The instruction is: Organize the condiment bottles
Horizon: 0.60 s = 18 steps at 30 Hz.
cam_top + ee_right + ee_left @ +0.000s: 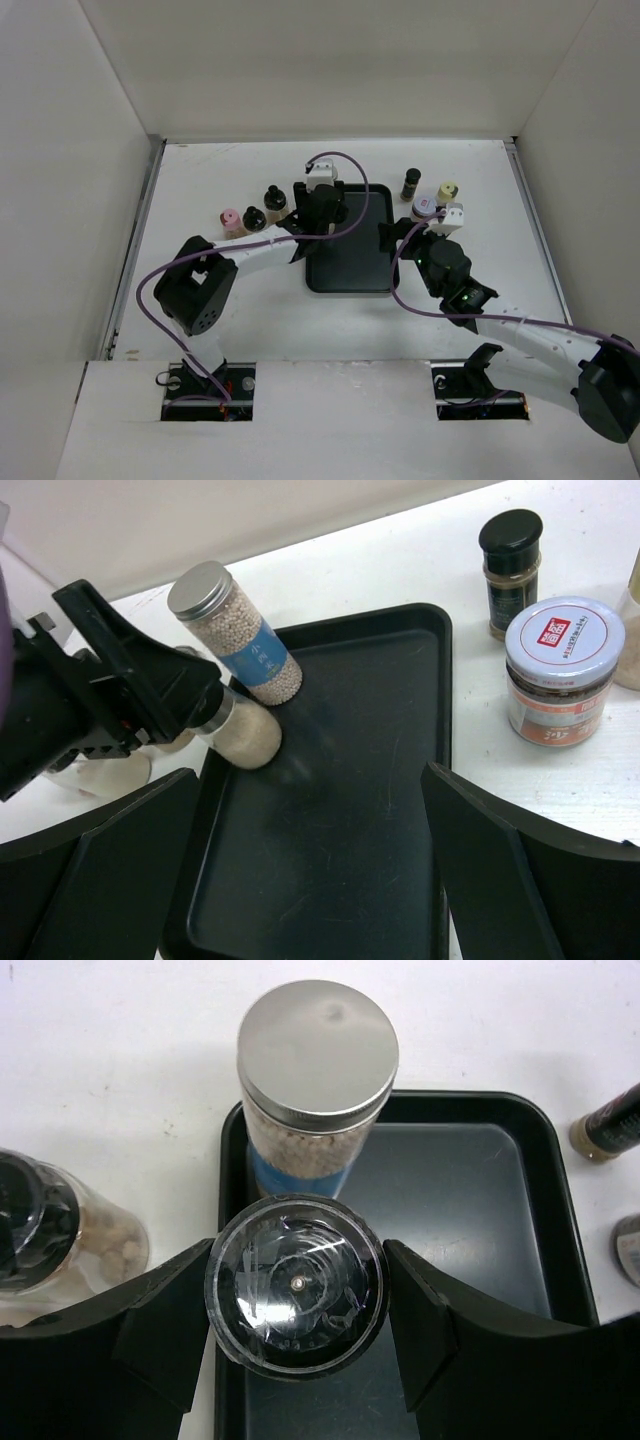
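Clamping clear-topped bottle (297, 1295) at tray (470, 1220) corner: left gripper (297, 1322) | grey-capped jar (318, 1055) of white beads inside tray | right gripper (310, 775): fingers apart | bottle's pale powder visible from right wrist only

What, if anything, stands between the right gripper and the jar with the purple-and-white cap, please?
Nothing visible does. The right gripper hangs open over the black tray, and the jar stands on the table just past the tray's right rim. The dark-capped bottle stands behind the jar, out of the path.
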Each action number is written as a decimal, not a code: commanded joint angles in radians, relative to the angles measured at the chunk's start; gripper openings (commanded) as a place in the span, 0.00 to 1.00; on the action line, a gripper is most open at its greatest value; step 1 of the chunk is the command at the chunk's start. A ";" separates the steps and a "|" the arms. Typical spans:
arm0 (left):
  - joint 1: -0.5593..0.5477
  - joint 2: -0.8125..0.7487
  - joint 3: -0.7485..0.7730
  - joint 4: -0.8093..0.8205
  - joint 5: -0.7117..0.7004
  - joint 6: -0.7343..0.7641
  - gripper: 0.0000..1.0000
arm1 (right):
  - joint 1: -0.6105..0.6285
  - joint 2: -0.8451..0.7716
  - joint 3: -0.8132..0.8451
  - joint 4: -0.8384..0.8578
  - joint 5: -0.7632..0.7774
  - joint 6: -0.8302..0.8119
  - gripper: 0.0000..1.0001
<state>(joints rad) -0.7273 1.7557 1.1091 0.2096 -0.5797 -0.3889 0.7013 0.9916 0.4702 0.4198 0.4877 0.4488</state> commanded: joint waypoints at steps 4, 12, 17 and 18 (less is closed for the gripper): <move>0.009 0.021 0.037 0.108 0.003 0.013 0.44 | -0.001 0.002 0.028 0.050 -0.018 0.002 1.00; -0.011 -0.154 -0.107 0.126 -0.025 0.015 0.92 | 0.000 0.007 0.030 0.050 -0.018 0.002 1.00; -0.013 -0.407 -0.288 0.091 -0.080 0.007 0.94 | 0.000 0.005 0.031 0.050 -0.018 0.001 1.00; -0.007 -0.456 -0.326 0.073 -0.089 0.001 0.93 | 0.000 0.004 0.031 0.048 -0.018 0.002 1.00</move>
<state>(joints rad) -0.7403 1.4517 0.8474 0.2668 -0.6109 -0.3809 0.7013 0.9974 0.4702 0.4202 0.4805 0.4484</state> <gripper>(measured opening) 0.938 0.998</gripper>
